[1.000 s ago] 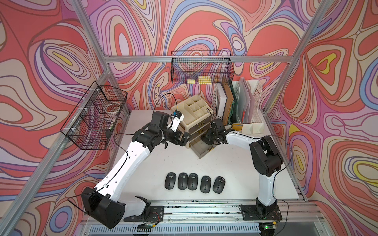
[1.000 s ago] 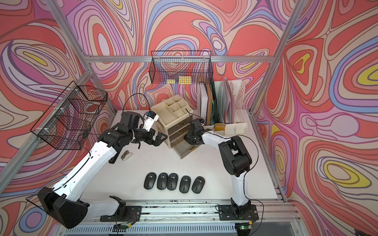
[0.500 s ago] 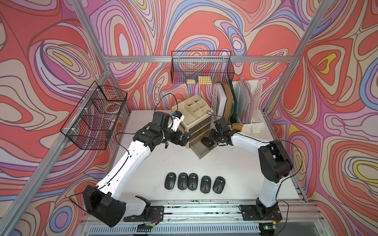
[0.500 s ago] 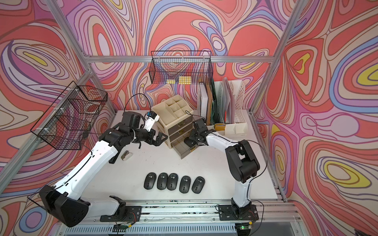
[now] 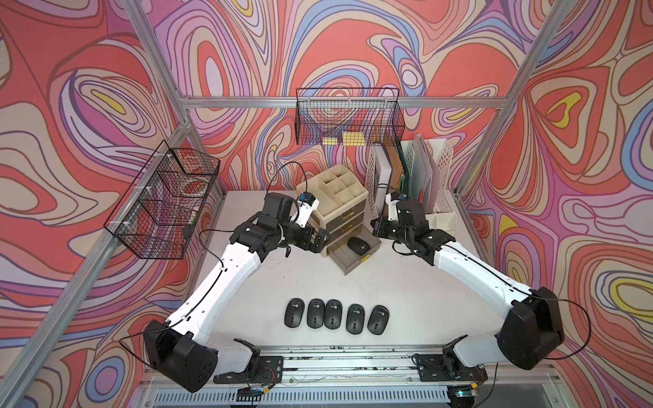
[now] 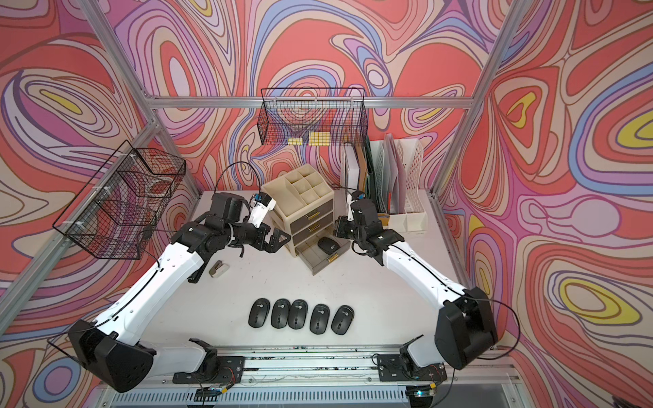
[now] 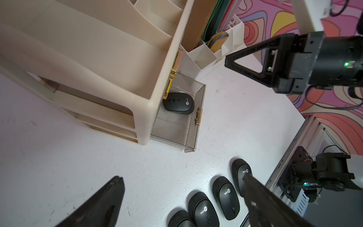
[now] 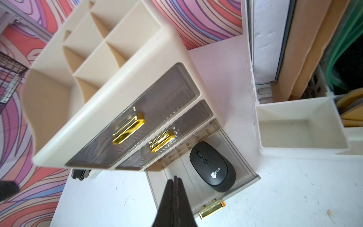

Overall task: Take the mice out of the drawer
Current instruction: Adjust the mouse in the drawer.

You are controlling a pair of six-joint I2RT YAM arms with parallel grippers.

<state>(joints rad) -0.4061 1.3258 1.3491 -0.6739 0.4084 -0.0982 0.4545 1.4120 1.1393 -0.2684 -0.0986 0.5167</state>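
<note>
The table (image 5: pixel 406 282) carries the organiser (image 5: pixel 332 197), which stands between the two grippers; its lowest drawer (image 5: pixel 348 265) is pulled out towards the arm bases, lying low between both sets of jaws; the left gripper (image 5: pixel 319 241) hovers just beside the organiser's side, jaws spread wide and empty; the right gripper (image 8: pixel 174 179) hangs near the drawer's other side, jaws pressed together on nothing; five mice (image 5: pixel 333 313) sit in a row on the table, well apart from both jaws; one mouse (image 8: pixel 213 167) lies in the drawer, near the right fingertips but clear of them
</note>
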